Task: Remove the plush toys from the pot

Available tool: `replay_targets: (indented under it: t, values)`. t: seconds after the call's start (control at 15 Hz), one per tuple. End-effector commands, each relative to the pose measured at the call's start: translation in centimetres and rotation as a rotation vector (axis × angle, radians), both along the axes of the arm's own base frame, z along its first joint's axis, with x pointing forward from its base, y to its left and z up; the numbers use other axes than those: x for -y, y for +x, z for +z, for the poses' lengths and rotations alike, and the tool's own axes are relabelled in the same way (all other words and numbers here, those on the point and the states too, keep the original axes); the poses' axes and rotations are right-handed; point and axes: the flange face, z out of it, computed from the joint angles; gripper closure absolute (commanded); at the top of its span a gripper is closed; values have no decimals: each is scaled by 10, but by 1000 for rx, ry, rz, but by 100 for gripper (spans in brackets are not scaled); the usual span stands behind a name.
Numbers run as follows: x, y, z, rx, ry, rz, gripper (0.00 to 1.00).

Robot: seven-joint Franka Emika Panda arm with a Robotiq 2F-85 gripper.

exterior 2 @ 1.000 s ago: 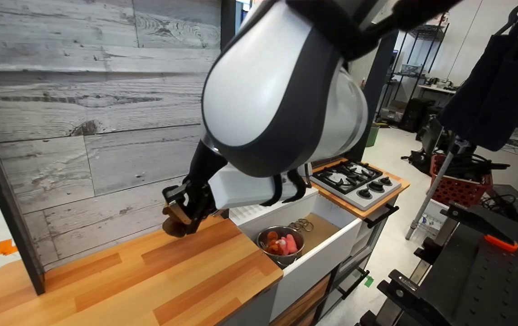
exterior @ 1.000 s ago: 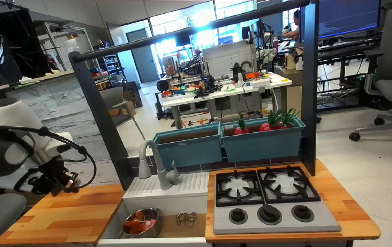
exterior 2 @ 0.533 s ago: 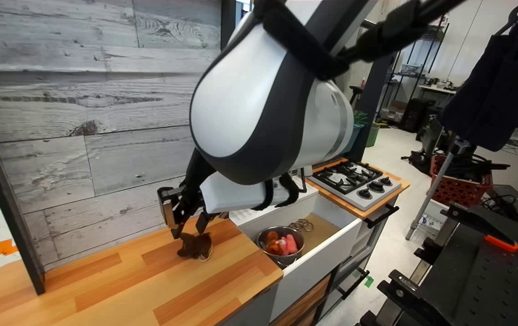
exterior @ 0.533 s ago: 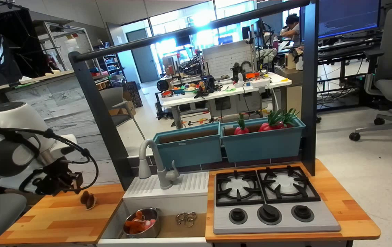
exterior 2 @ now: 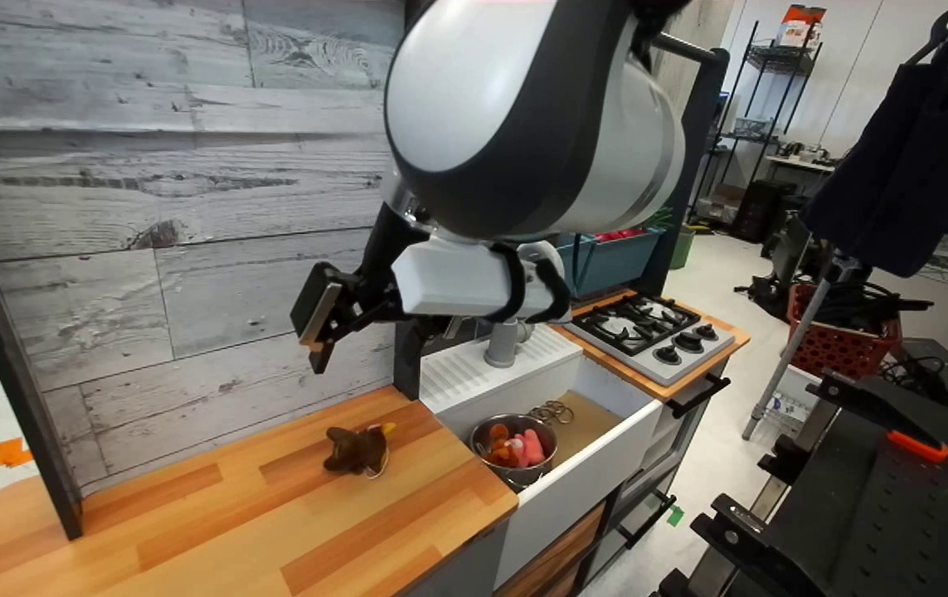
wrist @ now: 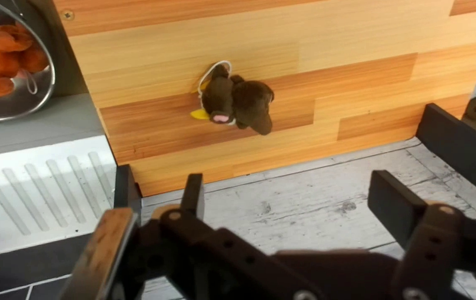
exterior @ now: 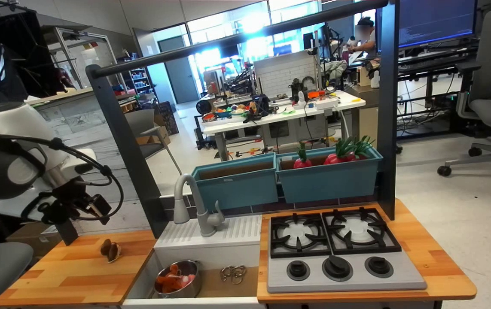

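Observation:
A brown plush toy [wrist: 252, 102] with yellow bits and a white loop lies on the wooden counter; both exterior views show this toy [exterior: 111, 251] [exterior 2: 357, 452] as well. Orange plush [wrist: 6, 62] and pink plush [exterior 2: 533, 446] sit in the steel pot [exterior: 193, 285], which stands in the sink basin. How many toys the pot holds is hard to tell. My gripper [wrist: 287, 183] hangs above the counter, toward the grey panel, and apart from the brown toy. Its fingers are spread wide, and only the panel shows between them.
Beside the pot, metal rings [exterior: 233, 274] lie in the sink. A grey faucet [exterior: 204, 219] and the stove [exterior: 344, 257] are farther along. Teal planters [exterior: 236, 184] hang behind. A dark post [exterior: 127, 154] rises at the counter's corner, next to the grey wood panel [exterior 2: 192, 290].
A second ago the brown toy was at my gripper above the counter. The fingers have opened, the toy has dropped onto the wood, and the arm has risen away from it.

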Motion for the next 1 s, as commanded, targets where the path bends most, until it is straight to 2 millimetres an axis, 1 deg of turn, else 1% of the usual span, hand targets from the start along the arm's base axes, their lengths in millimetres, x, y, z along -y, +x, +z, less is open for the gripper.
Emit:
replay_targets:
  t: [0.0, 0.13, 0.27, 0.4, 0.53, 0.67, 0.8, 0.93]
  values:
    - [4, -1, 5, -1, -2, -4, 0]
    - [7, -4, 9, -4, -4, -5, 0]
    - [7, -6, 8, -8, -5, -4, 0]
    - [17, -7, 9, -4, -31, -21, 0]
    - [36, -2, 11, 15, -58, -55, 0]
    - [63, 9, 6, -7, -102, -118, 0]
    - [89, 18, -11, -48, -140, -168, 0]
    - [108, 23, -33, -105, -169, -200, 0]
